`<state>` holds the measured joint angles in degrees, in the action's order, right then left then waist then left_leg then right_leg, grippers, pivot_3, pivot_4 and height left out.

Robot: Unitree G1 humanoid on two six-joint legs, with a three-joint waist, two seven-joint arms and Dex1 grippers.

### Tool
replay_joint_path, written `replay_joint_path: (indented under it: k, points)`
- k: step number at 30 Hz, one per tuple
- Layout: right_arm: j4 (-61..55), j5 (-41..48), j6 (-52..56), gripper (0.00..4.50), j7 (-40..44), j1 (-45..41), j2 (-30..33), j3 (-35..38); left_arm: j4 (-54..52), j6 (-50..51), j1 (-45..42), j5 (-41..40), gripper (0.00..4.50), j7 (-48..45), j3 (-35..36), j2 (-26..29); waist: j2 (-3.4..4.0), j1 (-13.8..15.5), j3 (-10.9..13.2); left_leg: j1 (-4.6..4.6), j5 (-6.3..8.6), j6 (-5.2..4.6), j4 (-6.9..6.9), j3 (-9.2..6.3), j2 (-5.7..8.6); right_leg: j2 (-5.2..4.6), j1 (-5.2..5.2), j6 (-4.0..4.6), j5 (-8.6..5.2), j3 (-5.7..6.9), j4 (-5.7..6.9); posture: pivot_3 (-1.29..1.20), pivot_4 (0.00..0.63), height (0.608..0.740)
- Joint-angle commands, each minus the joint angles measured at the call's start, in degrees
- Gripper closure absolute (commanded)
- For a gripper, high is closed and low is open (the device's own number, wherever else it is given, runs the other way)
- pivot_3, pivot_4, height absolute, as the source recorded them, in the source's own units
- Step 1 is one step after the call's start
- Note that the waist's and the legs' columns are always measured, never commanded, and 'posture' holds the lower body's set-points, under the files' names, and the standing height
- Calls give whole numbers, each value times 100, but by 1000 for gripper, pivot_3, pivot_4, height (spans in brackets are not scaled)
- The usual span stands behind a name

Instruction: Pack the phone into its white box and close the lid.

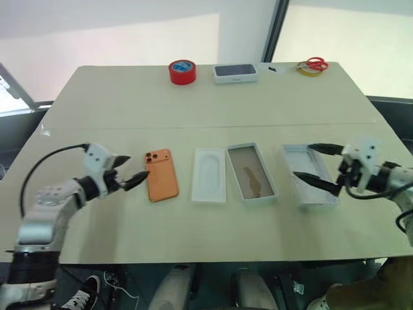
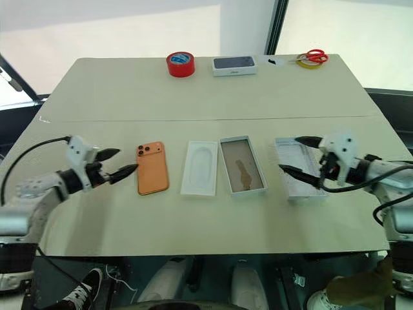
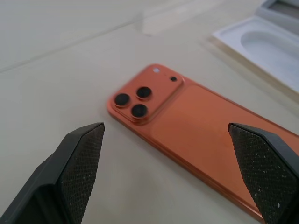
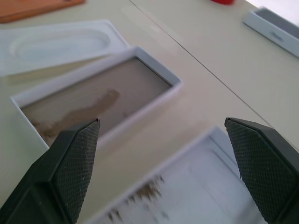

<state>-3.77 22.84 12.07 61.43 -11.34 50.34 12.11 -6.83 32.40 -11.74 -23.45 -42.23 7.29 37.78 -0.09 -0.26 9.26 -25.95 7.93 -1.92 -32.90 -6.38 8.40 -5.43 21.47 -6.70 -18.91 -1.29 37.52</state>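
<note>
The orange phone (image 1: 161, 174) lies flat on the table, camera lenses up at its far corner, also close up in the left wrist view (image 3: 196, 130). My left gripper (image 1: 131, 170) is open just left of it, fingertips near its edge, holding nothing. The white box (image 1: 251, 173) with a brownish floor sits right of centre. The lid (image 1: 308, 175) lies open-side up at the right. Over the lid's right half my right gripper (image 1: 312, 161) hangs open and empty, and in its wrist view the box (image 4: 100, 100) and lid (image 4: 196, 186) lie ahead.
A flat white insert (image 1: 210, 174) with an oval recess lies between phone and box. At the far table edge stand a red tape roll (image 1: 182, 72), a small white box with a dark top (image 1: 235, 72), and red-handled scissors (image 1: 313, 64) on a yellow tape roll.
</note>
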Motion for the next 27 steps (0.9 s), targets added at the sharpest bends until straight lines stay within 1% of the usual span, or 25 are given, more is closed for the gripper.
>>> replay_joint_path:
  k: [1,4,6,7,11,13,16,20,27]
  points:
    - [16,-3,-126,34,52,-335,-169,-213,-350,1353,-629,-832,51,474,-63,-654,-4,70,3,-1,0,-1,-1,0,2,0,0,-16,9,1,0,0,150,736]
    - [374,-93,-262,34,61,-604,-258,-297,-618,2152,-926,-981,51,545,-494,-883,-14,98,8,-2,0,-1,-16,-3,3,2,-3,-23,14,5,3,0,150,736]
    - [415,-107,-339,34,105,-637,-286,-338,-631,2492,-1126,-1113,51,777,-498,-1109,-14,98,9,0,-1,-1,-18,-3,3,3,-7,-24,14,5,4,0,150,736]
    - [438,-130,-395,34,121,-625,-306,-360,-491,2769,-1274,-1261,51,982,-371,-1341,-14,99,9,0,-1,-1,-18,-3,2,3,-7,-24,15,6,3,0,150,736]
    - [565,-210,-574,34,151,-589,-340,-387,-170,2981,-1486,-1172,51,1105,-586,-1593,-15,85,9,0,-3,1,-22,-7,2,4,-8,-25,15,11,6,0,150,736]
    - [585,-231,-625,34,153,-571,-338,-383,112,3214,-1628,-1392,51,1267,-311,-1884,-17,85,10,4,-4,1,-22,-5,2,5,-10,-25,15,8,7,0,150,736]
    - [596,-256,-674,34,125,-552,-355,-380,408,3410,-1817,-1402,51,1452,-258,-2148,-17,93,10,4,-5,2,-27,-7,2,6,-11,-26,15,11,12,0,150,736]
    - [569,-256,-703,34,106,-496,-348,-337,471,3533,-1863,-1451,51,1409,-328,-2210,-18,94,9,5,-6,4,-34,-7,2,5,-13,-25,15,11,19,0,150,736]
    - [493,-245,-713,34,40,-402,-359,-313,620,3630,-1686,-1523,51,1562,-129,-2507,-19,102,9,8,-6,4,-36,-7,2,5,-17,-25,15,12,19,0,150,736]
